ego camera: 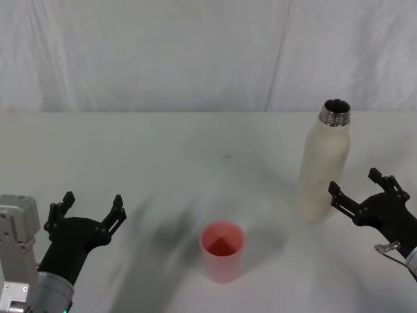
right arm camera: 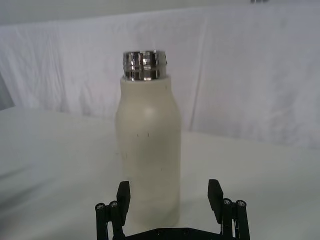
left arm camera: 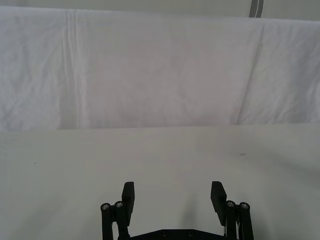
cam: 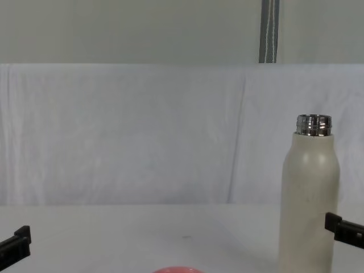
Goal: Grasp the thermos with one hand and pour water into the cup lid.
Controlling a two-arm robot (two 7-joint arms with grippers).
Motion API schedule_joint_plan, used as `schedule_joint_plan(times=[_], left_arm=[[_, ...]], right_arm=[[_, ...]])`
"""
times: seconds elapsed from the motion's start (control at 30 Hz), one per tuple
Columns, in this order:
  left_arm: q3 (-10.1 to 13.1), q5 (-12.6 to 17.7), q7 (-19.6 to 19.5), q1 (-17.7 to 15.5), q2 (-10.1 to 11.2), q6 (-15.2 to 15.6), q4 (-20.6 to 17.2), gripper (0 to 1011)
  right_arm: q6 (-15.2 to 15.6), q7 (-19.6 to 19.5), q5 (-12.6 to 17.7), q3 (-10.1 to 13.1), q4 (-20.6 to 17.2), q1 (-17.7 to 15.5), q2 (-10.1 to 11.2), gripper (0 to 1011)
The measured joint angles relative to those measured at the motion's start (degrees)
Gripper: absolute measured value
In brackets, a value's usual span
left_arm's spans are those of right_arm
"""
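From my remote station I see the left gripper (ego camera: 91,208) low over the near left part of the white surface (ego camera: 163,156), its jaws spread apart with nothing between them. The left wrist view shows those black jaws held wide over bare cloth, facing the draped white backdrop (left arm camera: 150,75).

Near the front edge, about midway along it, the pink cup lid (ego camera: 222,251) stands upright with its mouth open to the ceiling. It sits apart from both arms, closer to the near edge than the bottle is. In the chest view I catch just the top arc of its rim (cam: 177,269) at the bottom of the picture.

On the right side, the right gripper (ego camera: 365,189) hovers with jaws open just beside the lower body of the thermos (ego camera: 323,163). One fingertip (ego camera: 334,190) sits just at the bottle's wall; whether it touches I cannot tell. In the right wrist view the jaws stand apart in front of the cream-white bottle (right arm camera: 148,150), which stands between them and a little beyond.

The thermos stands upright towards the right edge of the surface, farther back than the cup lid, uncapped, its shiny threaded steel neck (right arm camera: 145,65) bare. Behind it all hangs the wrinkled white backdrop, with a grey vertical pole (cam: 268,31) above it.
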Motion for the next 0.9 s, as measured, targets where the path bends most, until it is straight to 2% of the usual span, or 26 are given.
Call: schedule_joint_plan(times=[0.4,0.9], left_arm=[[0.0,0.0,0.0,0.0,0.0,0.0,0.0,1001],[0.0,0.0,0.0,0.0,0.0,0.0,0.0,1001]], right_arm=[[-2.7,-1.4,-3.4,0.8,-3.4,-2.7,-1.7,1003],[-4.6,-1.4,-5.0,1.1,-3.9,-4.5,-3.8,1003]])
